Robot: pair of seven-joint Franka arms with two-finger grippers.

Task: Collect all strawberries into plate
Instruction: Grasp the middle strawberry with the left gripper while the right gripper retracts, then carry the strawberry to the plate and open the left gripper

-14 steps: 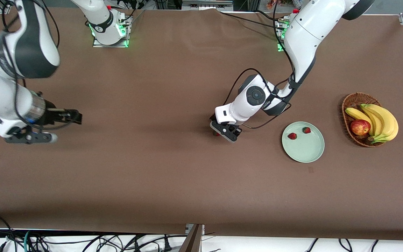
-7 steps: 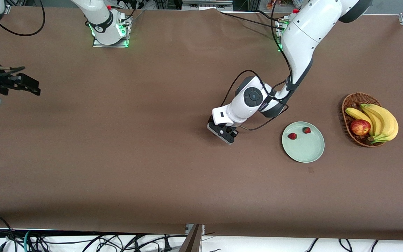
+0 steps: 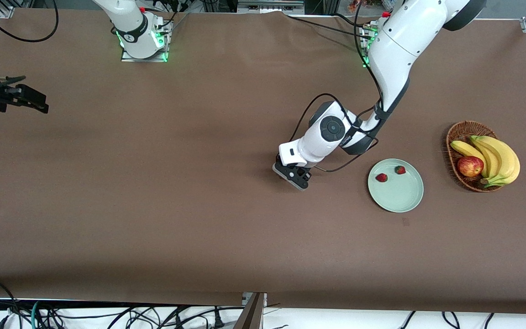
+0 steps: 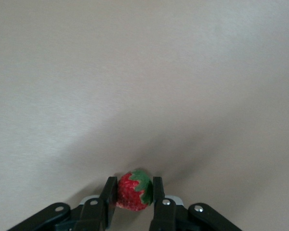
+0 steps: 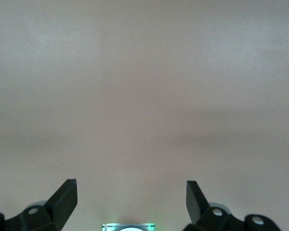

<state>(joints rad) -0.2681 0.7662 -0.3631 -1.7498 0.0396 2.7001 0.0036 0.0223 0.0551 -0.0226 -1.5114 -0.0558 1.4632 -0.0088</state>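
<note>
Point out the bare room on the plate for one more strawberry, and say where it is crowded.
The plate is bare over the half nearer the front camera. The crowded part is its rim toward the robots' bases, where two strawberries lie side by side. The left gripper, shut on a third strawberry, is low over the table toward the right arm's end from the plate.

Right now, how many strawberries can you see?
3. Two strawberries lie on the plate, one beside the other; the third strawberry is pinched in the left hand.

I'm seeing open brown table (image 3: 199, 205) lying between the left gripper (image 3: 292, 176) and the plate (image 3: 400, 201); the fruit basket (image 3: 461, 132) is standing past it.
</note>
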